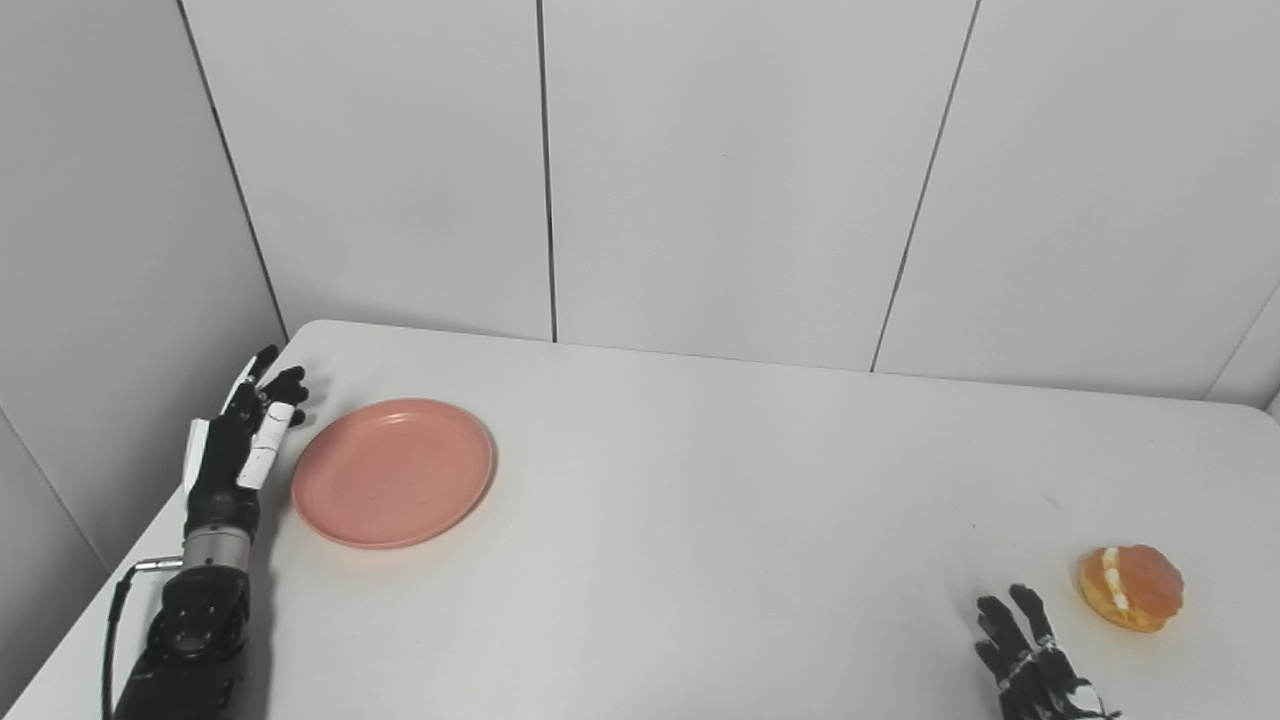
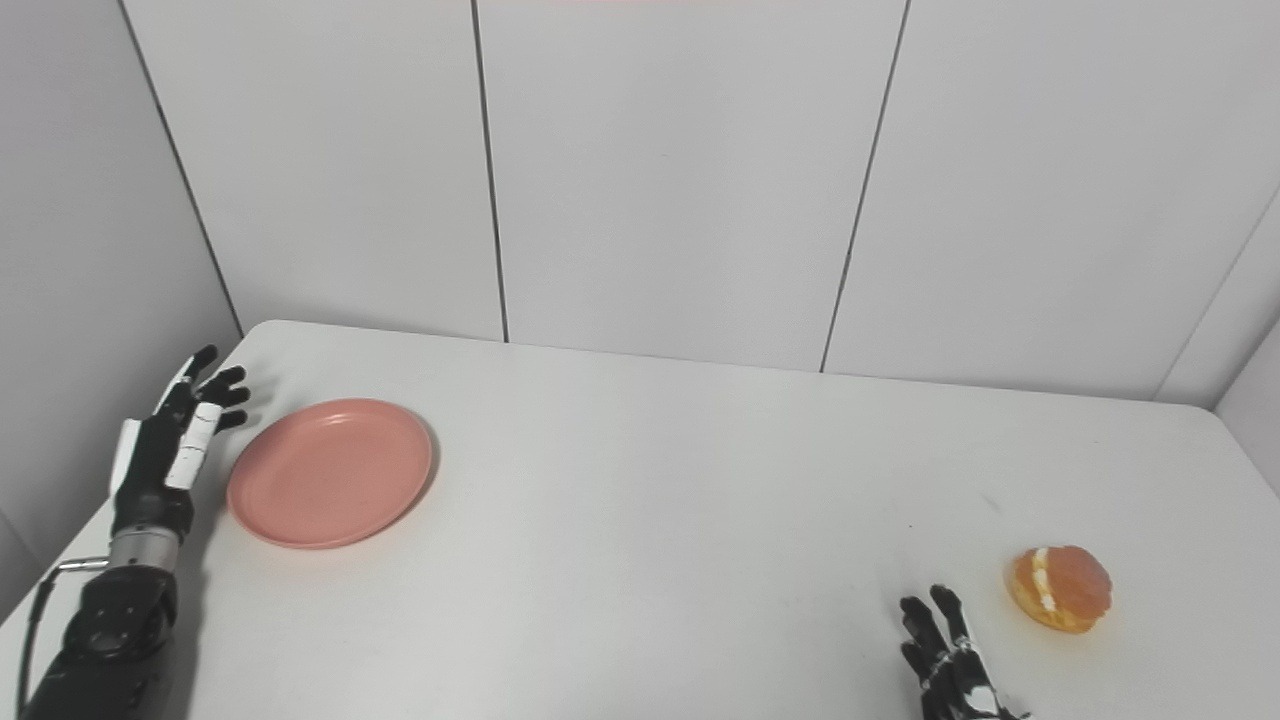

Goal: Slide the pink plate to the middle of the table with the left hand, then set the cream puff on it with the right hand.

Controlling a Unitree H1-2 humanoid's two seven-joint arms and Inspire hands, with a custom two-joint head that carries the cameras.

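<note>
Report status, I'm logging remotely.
Left hand open beside pink plate, not touching. Right hand open near cream puff. Path to centre unobstructed.

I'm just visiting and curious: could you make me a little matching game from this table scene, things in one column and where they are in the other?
Things:
1. pink plate
2. cream puff
3. left hand
4. right hand

Places:
A. bottom edge, just left of the pastry
B. near right part of the table
C. left part of the table
D. table's left edge, beside the plate, fingers spread

Pairs: 1-C, 2-B, 3-D, 4-A
</note>
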